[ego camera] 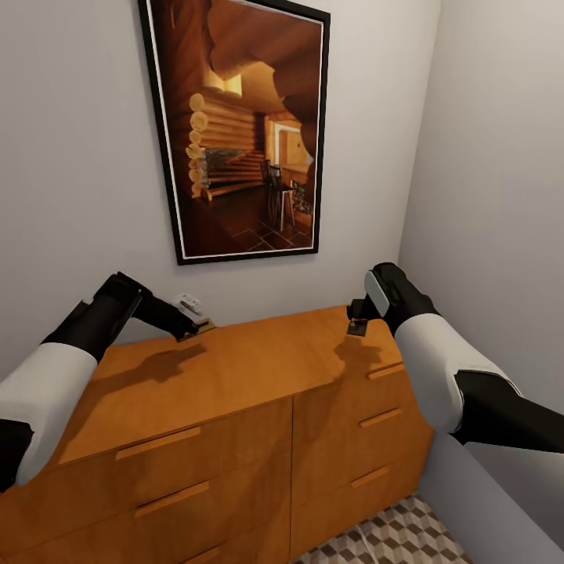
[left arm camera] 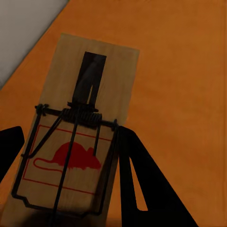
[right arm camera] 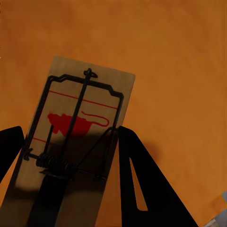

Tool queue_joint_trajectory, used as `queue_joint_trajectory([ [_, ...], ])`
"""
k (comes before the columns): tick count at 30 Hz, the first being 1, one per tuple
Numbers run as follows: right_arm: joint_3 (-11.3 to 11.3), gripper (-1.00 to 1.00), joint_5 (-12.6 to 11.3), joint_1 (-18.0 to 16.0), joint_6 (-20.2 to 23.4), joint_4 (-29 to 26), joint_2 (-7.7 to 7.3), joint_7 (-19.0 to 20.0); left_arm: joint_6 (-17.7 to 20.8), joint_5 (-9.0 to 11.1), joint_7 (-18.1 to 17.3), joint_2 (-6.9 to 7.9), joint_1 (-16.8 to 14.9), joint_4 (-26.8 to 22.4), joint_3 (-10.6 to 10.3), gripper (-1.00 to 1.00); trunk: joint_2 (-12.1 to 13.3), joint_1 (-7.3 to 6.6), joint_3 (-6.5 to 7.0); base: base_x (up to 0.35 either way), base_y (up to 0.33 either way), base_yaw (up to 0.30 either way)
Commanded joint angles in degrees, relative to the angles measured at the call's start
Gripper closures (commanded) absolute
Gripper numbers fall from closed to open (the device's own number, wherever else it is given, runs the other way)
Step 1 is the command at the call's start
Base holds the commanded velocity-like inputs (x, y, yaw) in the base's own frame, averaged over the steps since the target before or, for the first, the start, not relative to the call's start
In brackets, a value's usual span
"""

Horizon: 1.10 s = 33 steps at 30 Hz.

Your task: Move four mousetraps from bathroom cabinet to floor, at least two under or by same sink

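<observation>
**Two traps, two grips atop the bathroom chest**

My white-and-black forearms reach over the orange-brown cabinet (ego camera: 235, 368) below a framed log-cabin picture (ego camera: 239, 129). My left gripper (ego camera: 188, 327) sits at the back edge by the wall, its jaws clamped on either side of a mousetrap (left arm camera: 78, 142), red mouse mark up, held above the top. My right gripper (ego camera: 358, 323) holds a second mousetrap (right arm camera: 78, 142) the same way near the right rear corner. Cube-patterned bathroom floor (ego camera: 399, 540) shows beneath the drawers
</observation>
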Motion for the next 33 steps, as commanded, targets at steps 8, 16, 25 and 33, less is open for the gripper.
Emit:
queue_joint_trajectory([
  [8,-0.4,1.0,-0.1,0.0,0.1,-0.1,0.15,-0.1,4.1,-3.7,-0.3,0.11,0.0,-0.1,0.1,1.0,0.0,0.0,-0.07,0.0,0.0,0.0],
  [16,-0.4,1.0,-0.2,0.0,0.1,-0.1,0.69,0.0,11.6,-6.4,5.2,0.27,0.0,-0.3,5.2,1.0,0.0,0.0,-0.07,0.0,0.0,0.0],
  [25,-0.4,1.0,-0.2,0.0,0.1,-0.1,0.86,0.1,12.6,-7.7,6.9,0.45,0.0,-2.5,12.7,1.0,0.0,0.0,-0.07,0.0,0.0,0.0],
  [33,-0.4,1.0,-0.2,0.0,0.1,-0.1,0.79,0.1,12.6,-10.4,7.0,0.32,0.0,-3.2,13.2,1.0,0.0,0.0,-0.07,0.0,0.0,0.0],
])
